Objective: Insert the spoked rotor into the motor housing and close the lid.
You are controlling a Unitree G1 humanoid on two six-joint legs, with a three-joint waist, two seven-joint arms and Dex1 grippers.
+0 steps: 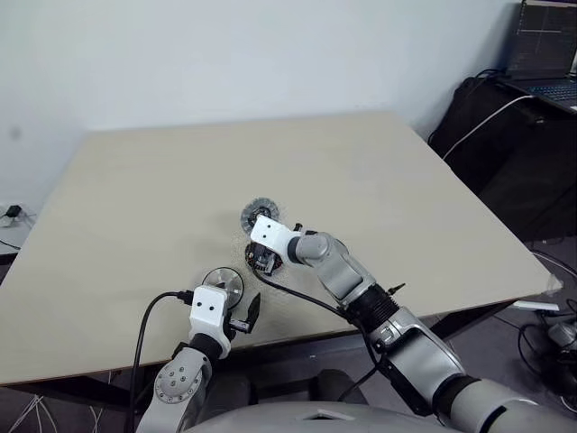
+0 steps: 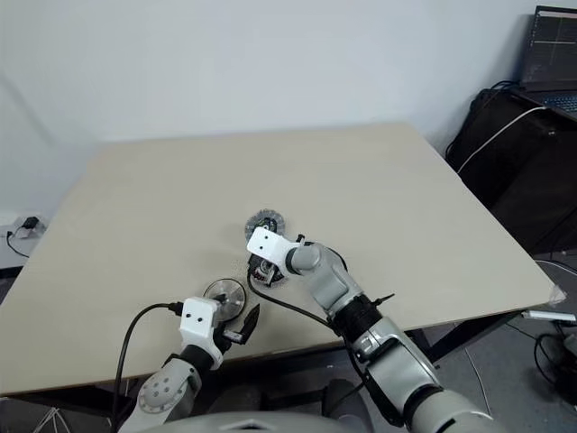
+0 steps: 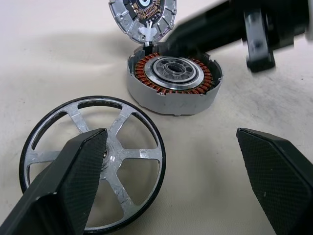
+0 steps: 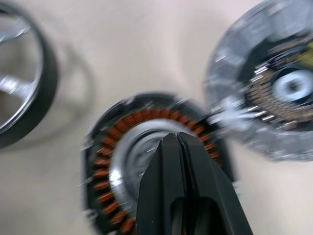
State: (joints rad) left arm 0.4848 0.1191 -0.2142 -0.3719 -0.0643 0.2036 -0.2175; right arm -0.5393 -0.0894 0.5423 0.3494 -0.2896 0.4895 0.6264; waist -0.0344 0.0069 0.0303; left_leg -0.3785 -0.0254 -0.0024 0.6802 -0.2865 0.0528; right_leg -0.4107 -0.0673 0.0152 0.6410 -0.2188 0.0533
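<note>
Beige table [image 1: 379, 189] under a plain white wall, laptop [image 1: 550, 54] on a dark stand off to the right. Near the front edge, three parts close together: spoked wheel [image 3: 93, 161] lying flat nearest the robot, round housing [image 3: 174, 83] with copper windings just beyond it, open side up, and the lid [image 3: 143, 14] lying open just behind, joined to the housing's far rim by a small white link.

Step in hand, judged: picking up the wheel. Best taken across its rim or by one spoke, kept level, then lowered so the hub meets the housing's central ring squarely; a tilt would likely jam it against the windings. Lid to be swung over only once the wheel sits flush.

Left gripper [image 3: 171, 181]: fingers wide apart, holding nothing, hanging low over the table beside the wheel, one finger [image 3: 68, 181] overlapping the wheel's near side.

Right gripper [image 4: 178, 147]: fingers pressed together, empty, tip poised over the housing's centre; touching or just above, cannot tell. Better cleared away before the wheel comes across.
</note>
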